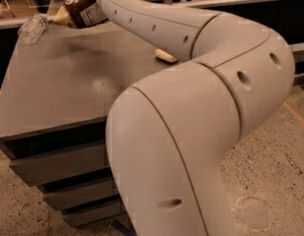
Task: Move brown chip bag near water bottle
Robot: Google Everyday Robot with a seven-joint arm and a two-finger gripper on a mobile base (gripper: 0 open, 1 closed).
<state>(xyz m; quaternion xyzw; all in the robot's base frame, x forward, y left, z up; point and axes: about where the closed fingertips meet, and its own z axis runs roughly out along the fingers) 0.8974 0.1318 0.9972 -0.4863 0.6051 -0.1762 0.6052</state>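
The brown chip bag (80, 7) is dark brown with a cream-yellow end and a white label. It hangs tilted over the far left part of the grey table (68, 87). My gripper (98, 0) is at the end of the arm, at the bag's right end, mostly hidden by my wrist; it holds the bag off the tabletop. The water bottle (33, 27), clear and wrinkly, lies at the table's far left corner, a short way left of and below the bag's yellow end.
A small pale yellow sponge (166, 56) lies on the table's right side, partly hidden by my arm (200, 112), which fills the right and lower middle of the view. Drawers (58, 168) front the table. A shelf edge runs behind it.
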